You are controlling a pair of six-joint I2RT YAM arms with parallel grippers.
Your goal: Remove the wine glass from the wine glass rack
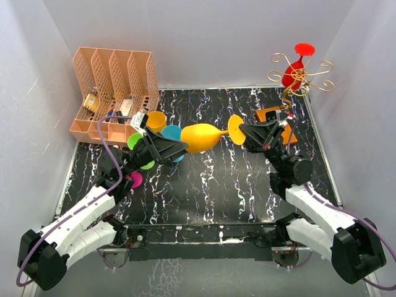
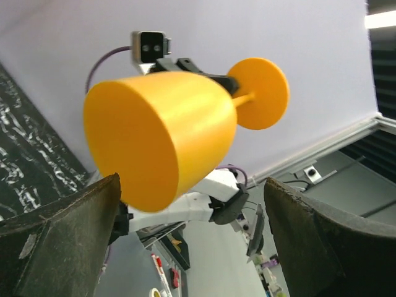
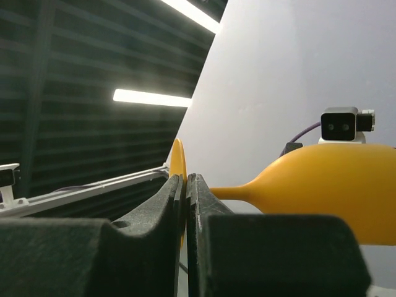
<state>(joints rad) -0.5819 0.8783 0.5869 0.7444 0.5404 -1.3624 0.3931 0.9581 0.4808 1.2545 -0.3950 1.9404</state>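
An orange wine glass (image 1: 201, 137) hangs sideways in the air over the middle of the table. My right gripper (image 1: 245, 132) is shut on its round foot (image 3: 177, 167), pinching the disc edge-on between the fingers (image 3: 210, 216). My left gripper (image 1: 179, 147) is open, its fingers (image 2: 68, 235) standing wide on either side of the bowl's (image 2: 161, 136) mouth end; I cannot tell if they touch it. The gold wire wine glass rack (image 1: 309, 77) stands at the back right on its orange-brown base (image 1: 270, 116), with a red wine glass (image 1: 292, 73) hanging on it.
A peach file organizer (image 1: 111, 93) stands at the back left. Yellow (image 1: 156, 120), teal (image 1: 171, 132), green (image 1: 134, 141) and pink (image 1: 135, 179) plastic glasses sit under and beside my left arm. White walls close in the table on three sides.
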